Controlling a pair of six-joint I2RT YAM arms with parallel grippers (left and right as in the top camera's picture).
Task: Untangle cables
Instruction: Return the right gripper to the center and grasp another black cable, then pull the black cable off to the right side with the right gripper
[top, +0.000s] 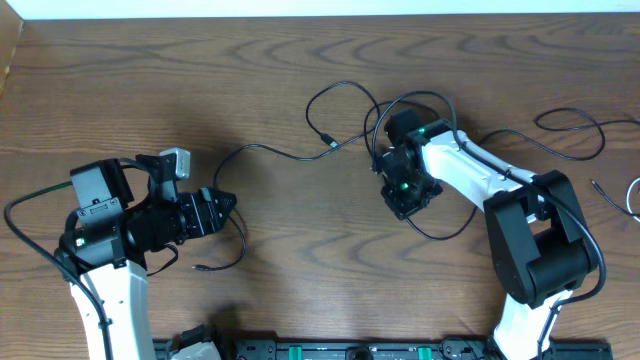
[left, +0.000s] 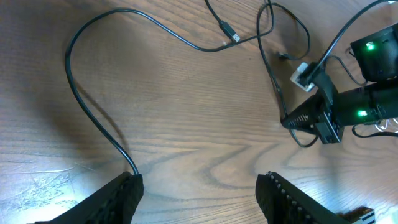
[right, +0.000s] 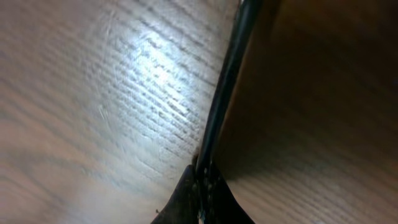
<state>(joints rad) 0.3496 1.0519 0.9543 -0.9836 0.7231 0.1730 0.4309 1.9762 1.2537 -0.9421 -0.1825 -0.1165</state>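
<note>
The right gripper is pressed together, pinching a black cable. The left gripper stands spread, a long cable reaching 1 finger.

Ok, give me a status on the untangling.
Done: little; only the cord at the far right edge lies apart. In hand: the right hand is shut on a black cord at the tangle of loops, while the left hand is open, gripping nothing, beside the long cord. Left: the loops cross one another and the long cord runs into them, so the separating is mostly ahead.
</note>
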